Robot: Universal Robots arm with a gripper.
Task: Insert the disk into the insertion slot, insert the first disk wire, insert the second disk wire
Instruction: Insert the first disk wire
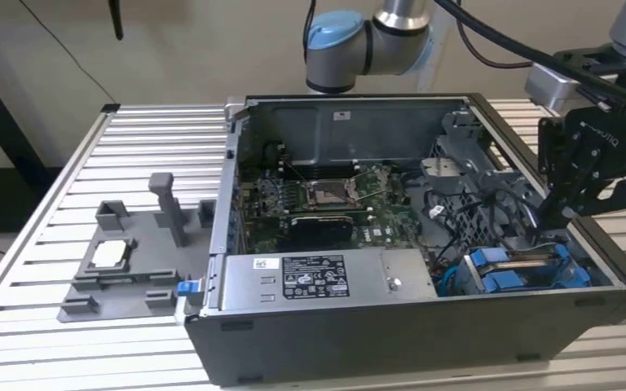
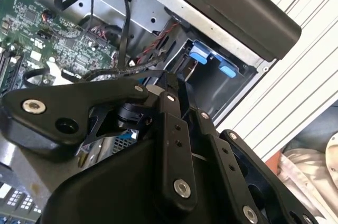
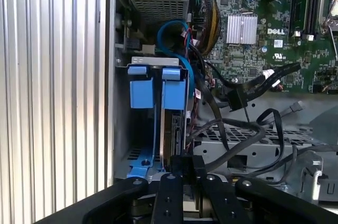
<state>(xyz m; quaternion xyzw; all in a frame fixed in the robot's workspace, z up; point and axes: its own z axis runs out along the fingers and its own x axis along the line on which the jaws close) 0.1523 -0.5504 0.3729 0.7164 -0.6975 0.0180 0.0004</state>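
My claw (image 3: 187,161) hovering right at disk (image 3: 175,129) edge; pinching, not spread. Disk standing on edge inside insertion slot (image 3: 122,129), at computer case (image 1: 400,334) corner toward exterior view's right. Blue carrier tabs (image 3: 158,89) sticking out. Black cables (image 3: 238,99) trailing beside slot, motherboard (image 3: 264,49) lying beyond.

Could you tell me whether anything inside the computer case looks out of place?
Nothing looks damaged. Loose black cables sprawl across the metal cage beside the disk, their free ends apparently unplugged.
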